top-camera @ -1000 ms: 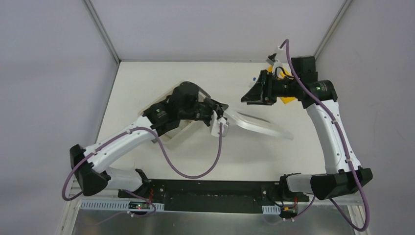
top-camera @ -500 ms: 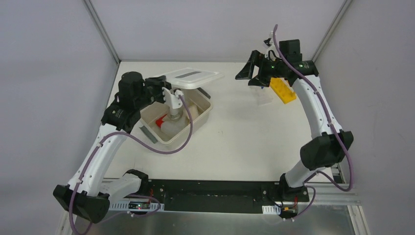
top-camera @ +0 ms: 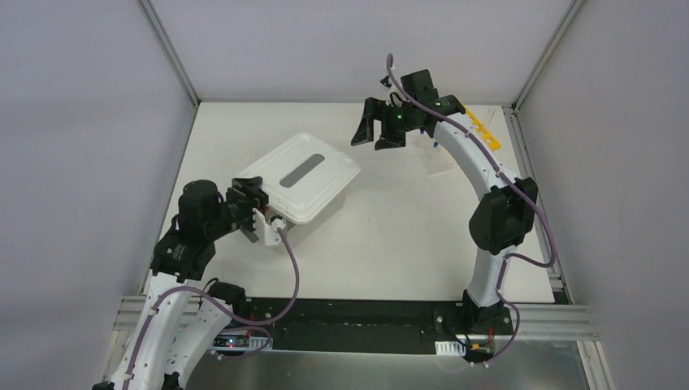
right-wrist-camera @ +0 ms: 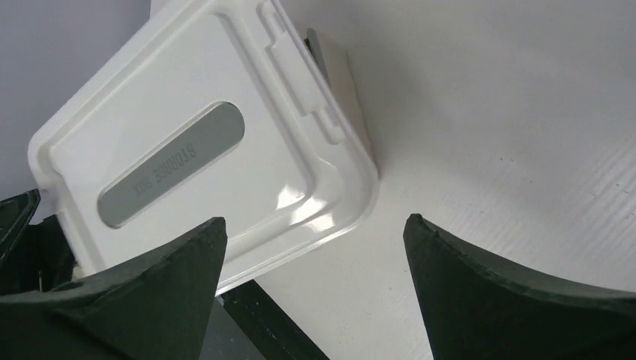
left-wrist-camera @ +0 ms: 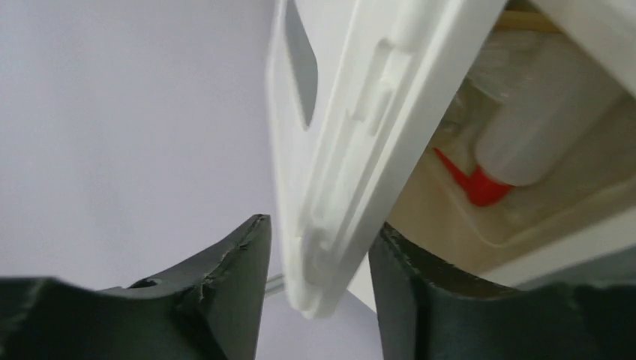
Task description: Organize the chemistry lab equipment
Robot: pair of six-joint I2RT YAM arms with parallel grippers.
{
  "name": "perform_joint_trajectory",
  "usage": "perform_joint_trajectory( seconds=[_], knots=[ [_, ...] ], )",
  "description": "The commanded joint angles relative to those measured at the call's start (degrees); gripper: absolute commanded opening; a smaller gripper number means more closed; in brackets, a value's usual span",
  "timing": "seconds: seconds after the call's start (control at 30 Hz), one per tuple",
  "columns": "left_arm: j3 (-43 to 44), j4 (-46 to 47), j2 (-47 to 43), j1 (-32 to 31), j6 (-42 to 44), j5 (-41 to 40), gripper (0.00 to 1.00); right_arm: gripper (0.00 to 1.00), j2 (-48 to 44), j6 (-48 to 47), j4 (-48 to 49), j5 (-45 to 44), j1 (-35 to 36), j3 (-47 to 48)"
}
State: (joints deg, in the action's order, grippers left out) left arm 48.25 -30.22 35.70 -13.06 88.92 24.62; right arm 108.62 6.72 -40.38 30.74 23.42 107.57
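The only lettering is on the white lid (right-wrist-camera: 225,90): its grey oval label (right-wrist-camera: 171,165) carries faint capitals, upside down in the right wrist view, which seem to read "STORAGE BOX". From overhead they are too small to read

You have a smooth, glossy white plastic lid (top-camera: 301,175) with a matt grey inset (right-wrist-camera: 172,165), a translucent plastic squeeze bottle (left-wrist-camera: 540,127) and a faintly ribbed matt table (top-camera: 406,236).

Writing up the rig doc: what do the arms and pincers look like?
The left arm and right arm match: white link shells, black joint housings, a loose purple cable along each, small green light near the wrist. The left pincer and right pincer each have two black wedge-shaped fingers.
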Motion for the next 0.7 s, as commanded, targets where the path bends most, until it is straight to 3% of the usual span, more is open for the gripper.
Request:
perform_joint_trajectory(
  seconds=[0.0, 0.1, 0.2, 0.37, 0.47, 0.6, 0.67],
  knots=[
    [-2.9, -12.31, -3.72, 0.12, 2.8, -0.3, 0.57, 0.91, 2.75, -3.3, 1.24, -1.78, 2.99, 4.2],
    [-4.78, -15.49, -6.86, 0.14, 2.89, -1.63, 0.64, 0.91, 4.66, -5.53, 1.3, -2.12, 4.99, 4.47],
    [-4.72, -19.61, -8.58, 0.14, 2.43, -1.92, 0.78, 0.91, 6.07, -8.51, 1.0, -3.44, 6.66, 4.57],
    [0.37, -30.76, -8.7, 0.14, -4.0, -3.06, 0.86, 0.91, 7.69, -9.81, 0.02, -3.21, 7.4, 6.32],
    [6.78, -32.44, -4.11, 0.12, -22.6, -8.02, 0.89, 0.88, 8.55, -10.03, -1.32, -3.16, 8.3, 7.83],
    [18.38, -35.7, 8.28, 0.2, -53.98, -19.08, 0.79, 0.86, 7.58, -8.52, -2.92, -4.1, 9.68, 8.49],
    [23.18, -37.81, 13.45, 0.98, -67.38, -20.47, 0.78, 0.85, 6.11, -7.07, -2.84, -4.67, 10.11, 7.42]
  ],
)
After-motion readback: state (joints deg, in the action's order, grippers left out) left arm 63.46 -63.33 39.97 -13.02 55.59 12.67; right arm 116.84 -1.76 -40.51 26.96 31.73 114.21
